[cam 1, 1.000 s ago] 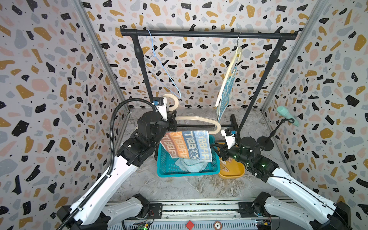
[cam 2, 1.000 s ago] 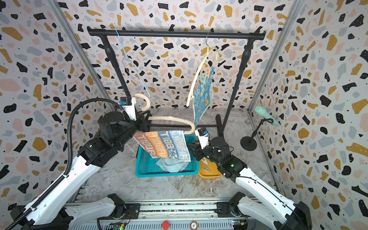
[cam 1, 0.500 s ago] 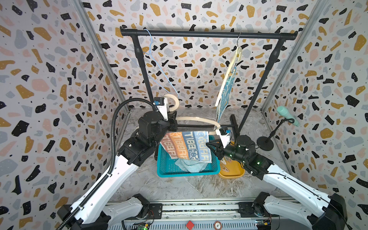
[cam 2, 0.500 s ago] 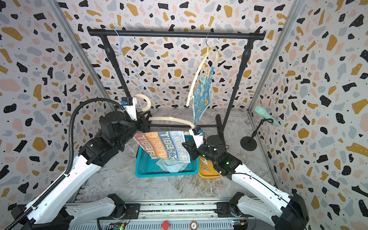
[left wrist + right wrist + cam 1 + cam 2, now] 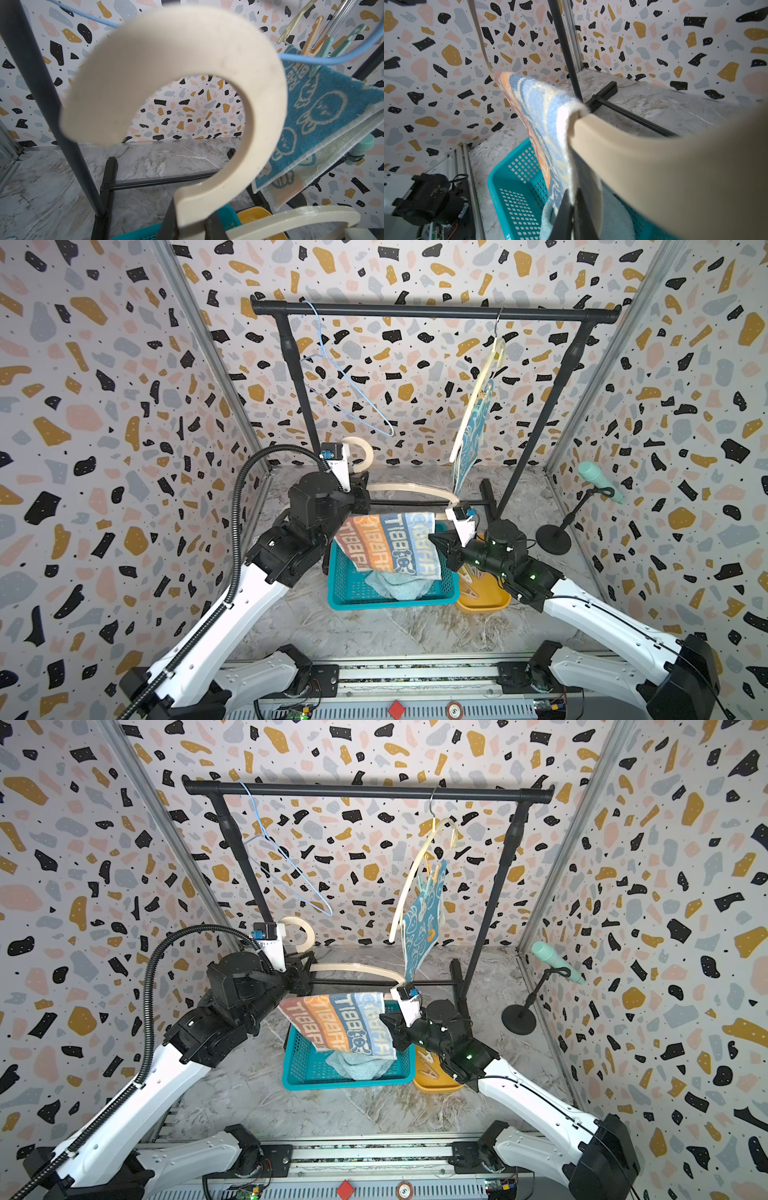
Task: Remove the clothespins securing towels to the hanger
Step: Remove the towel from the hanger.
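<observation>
Cream hanger [image 5: 415, 489] lies with its bar running left to right at mid-frame in both top views, striped towel [image 5: 386, 541] draped over it; left gripper [image 5: 189, 223] clamps the hanger's neck, right gripper [image 5: 572, 209] is pinched on the towel's right-hand hem, so the right arm is nearer. Teal basket [image 5: 390, 602] sits just below, so I'd pull the towel off that way. Clothespins [image 5: 314, 35] clip the teal towel [image 5: 324, 108], hung above and right of centre, well apart from both grippers.

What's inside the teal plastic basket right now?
A crumpled pale blue terry towel lies in the basket. The orange-grey-blue striped towel hanging over it hides the far part; anything there cannot be seen.
</observation>
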Robot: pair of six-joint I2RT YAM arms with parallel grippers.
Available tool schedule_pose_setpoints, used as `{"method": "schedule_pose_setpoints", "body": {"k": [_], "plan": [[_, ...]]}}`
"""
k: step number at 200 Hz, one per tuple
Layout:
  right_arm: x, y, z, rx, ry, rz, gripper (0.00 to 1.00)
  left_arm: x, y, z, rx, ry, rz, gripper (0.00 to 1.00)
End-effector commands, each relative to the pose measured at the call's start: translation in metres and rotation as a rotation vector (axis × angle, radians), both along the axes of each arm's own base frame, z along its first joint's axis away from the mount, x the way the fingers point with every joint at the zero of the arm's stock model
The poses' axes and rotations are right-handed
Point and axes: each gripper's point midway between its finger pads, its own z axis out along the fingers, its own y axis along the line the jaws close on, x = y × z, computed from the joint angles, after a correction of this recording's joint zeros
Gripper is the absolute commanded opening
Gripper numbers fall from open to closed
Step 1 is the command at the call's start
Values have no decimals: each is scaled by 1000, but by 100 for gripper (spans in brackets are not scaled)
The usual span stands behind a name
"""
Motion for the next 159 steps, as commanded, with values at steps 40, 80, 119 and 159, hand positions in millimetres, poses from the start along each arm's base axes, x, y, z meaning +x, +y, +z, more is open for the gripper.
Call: {"method": "schedule_pose_setpoints", "body": {"k": [40, 80, 119, 159], "plan": [[1, -2, 25, 51, -35, -21, 0, 1, 12, 28, -10, -86, 60, 0], [-7, -8, 36, 69, -46, -19, 0, 7, 20, 15, 36, -74, 115, 0], [-13, -20, 44, 79, -64, -53, 0, 11, 26, 7, 71, -66, 159, 0], [-16, -36, 54, 88, -93, -103, 0, 12, 31, 6, 85, -66, 187, 0]]}}
